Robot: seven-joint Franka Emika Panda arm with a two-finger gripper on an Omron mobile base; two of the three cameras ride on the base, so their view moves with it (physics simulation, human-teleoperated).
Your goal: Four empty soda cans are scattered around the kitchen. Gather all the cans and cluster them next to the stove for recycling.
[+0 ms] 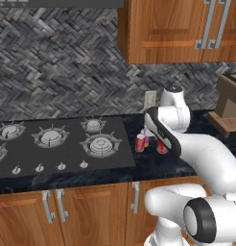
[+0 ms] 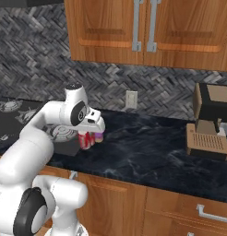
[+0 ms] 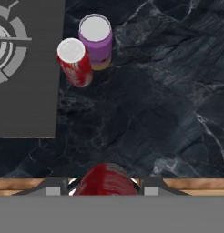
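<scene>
My gripper point(image 3: 104, 187) is shut on a red soda can point(image 3: 106, 179), gripped from above near the counter's front edge. Whether that can rests on the counter I cannot tell. From the left base it shows as a red can point(image 1: 161, 147) just under my forearm. Two more soda cans stand upright together beside the stove's point(image 3: 27, 91) right edge: a red one point(image 3: 75, 62) point(image 1: 140, 142) and a purple-pink one point(image 3: 95, 41) point(image 1: 147, 141). From the right base, a red can point(image 2: 86, 140) and the purple-pink can point(image 2: 98, 137) sit under my hand. The black stove point(image 1: 57, 144) lies to the left.
A brown coffee machine point(image 2: 210, 120) stands on the black marbled counter point(image 2: 147, 147) far to the right, also seen at the right edge point(image 1: 229, 109). A wall outlet point(image 1: 149, 99) is behind the cans. Wood cabinets point(image 1: 177, 29) hang overhead.
</scene>
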